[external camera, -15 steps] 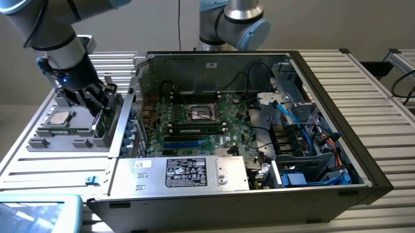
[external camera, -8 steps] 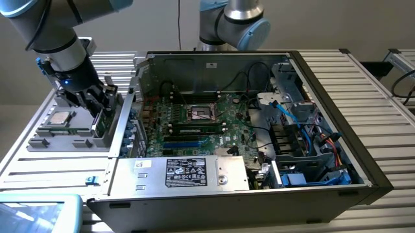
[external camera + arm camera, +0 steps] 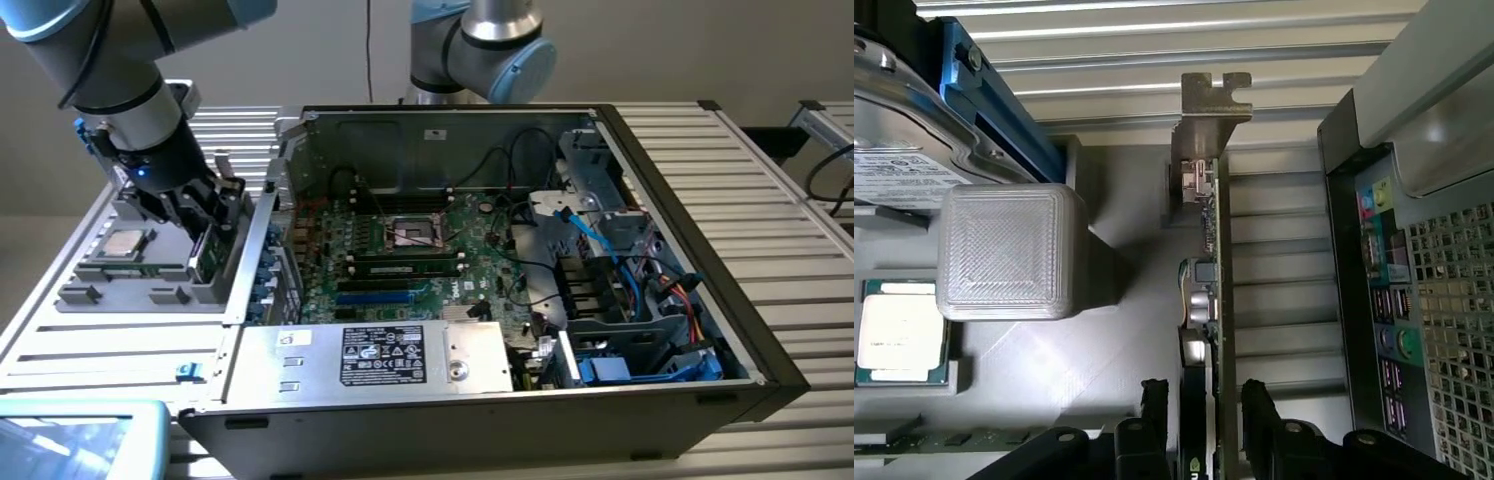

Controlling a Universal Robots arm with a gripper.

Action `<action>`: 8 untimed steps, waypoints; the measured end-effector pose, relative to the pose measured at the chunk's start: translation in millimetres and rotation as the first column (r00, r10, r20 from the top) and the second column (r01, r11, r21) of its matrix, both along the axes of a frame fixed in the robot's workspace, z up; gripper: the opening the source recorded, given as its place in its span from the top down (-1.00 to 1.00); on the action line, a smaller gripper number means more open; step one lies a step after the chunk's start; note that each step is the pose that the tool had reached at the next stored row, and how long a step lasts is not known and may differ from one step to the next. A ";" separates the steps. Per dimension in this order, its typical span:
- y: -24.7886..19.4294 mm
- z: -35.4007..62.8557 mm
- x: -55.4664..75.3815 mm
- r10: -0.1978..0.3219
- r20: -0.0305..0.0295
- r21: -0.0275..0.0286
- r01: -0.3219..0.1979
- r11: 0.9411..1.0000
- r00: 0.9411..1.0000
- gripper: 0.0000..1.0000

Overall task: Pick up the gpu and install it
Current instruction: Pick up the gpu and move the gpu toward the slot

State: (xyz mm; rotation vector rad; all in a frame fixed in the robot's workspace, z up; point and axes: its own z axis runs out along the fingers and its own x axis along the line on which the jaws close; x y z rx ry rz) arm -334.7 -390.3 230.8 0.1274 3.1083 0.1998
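The gpu stands on edge in the grey fixture tray on the exterior view's left, beside the open computer case. Its green board, black cooler and silver end bracket are seen edge-on in the wrist view. My gripper is lowered over the card and open, with one black finger on each side and a small gap to the board. In the exterior view the gripper hides most of the gpu. Blue expansion slots lie on the motherboard inside the case.
The tray also holds a processor chip, a grey printed block and a labelled drive. The case's rear port panel stands close beside the card. A second robot arm rises behind the case. A power supply fills its near corner.
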 end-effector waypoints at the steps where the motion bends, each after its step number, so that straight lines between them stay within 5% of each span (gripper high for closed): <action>1: 0.0 -0.4 0.0 0.000 0.000 0.000 0.000 1.000 1.000 0.12; 8: 0.9 -2.9 0.2 0.000 0.000 0.007 0.000 1.000 1.000 0.12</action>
